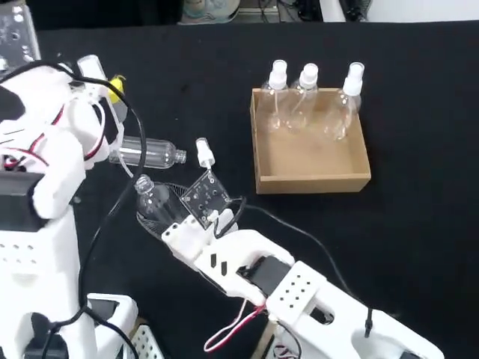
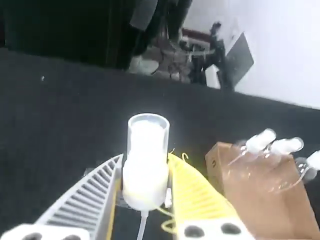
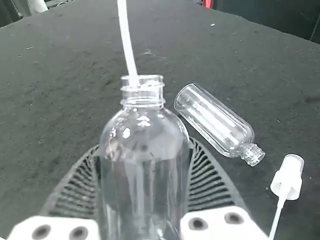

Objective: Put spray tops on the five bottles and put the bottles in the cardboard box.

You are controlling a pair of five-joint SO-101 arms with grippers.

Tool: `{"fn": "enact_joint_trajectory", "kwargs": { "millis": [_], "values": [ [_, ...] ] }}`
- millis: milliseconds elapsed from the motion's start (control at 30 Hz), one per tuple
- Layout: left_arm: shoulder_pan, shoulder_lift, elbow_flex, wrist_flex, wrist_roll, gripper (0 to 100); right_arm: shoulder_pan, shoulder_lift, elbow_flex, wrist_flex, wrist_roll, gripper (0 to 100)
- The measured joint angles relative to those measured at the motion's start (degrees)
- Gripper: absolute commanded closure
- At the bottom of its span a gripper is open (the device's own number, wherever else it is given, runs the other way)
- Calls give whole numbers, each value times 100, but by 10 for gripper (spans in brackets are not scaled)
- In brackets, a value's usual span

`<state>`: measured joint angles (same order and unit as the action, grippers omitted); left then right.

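My left gripper (image 2: 145,161) is shut on a white spray top (image 2: 146,165), seen at the table's left in the high view (image 1: 90,67). The top's thin tube (image 3: 127,45) hangs down to the open mouth of a clear bottle (image 3: 142,165); I cannot tell if its tip is inside. My right gripper (image 3: 144,150) is shut on that bottle (image 1: 152,196), holding it upright. A second uncapped bottle (image 1: 150,152) lies on its side on the table, with a loose spray top (image 1: 204,153) beside it. The cardboard box (image 1: 310,179) holds three capped bottles (image 1: 307,105) along its far wall.
The table is covered in black cloth (image 1: 404,224). The right arm's body (image 1: 299,292) crosses the front middle of the table, and the left arm's base (image 1: 37,224) stands at the left edge. Room clutter lies beyond the far edge.
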<state>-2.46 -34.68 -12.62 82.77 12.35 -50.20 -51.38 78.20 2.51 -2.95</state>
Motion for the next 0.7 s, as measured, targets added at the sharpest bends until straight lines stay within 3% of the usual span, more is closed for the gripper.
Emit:
{"fn": "enact_joint_trajectory", "kwargs": {
  "millis": [500, 700],
  "values": [
    [0, 0, 352, -35, 0, 971, 0, 0, 0, 0, 0, 987],
    [308, 0, 686, 149, 0, 970, 0, 0, 0, -35, 0, 987]
  ]
}}
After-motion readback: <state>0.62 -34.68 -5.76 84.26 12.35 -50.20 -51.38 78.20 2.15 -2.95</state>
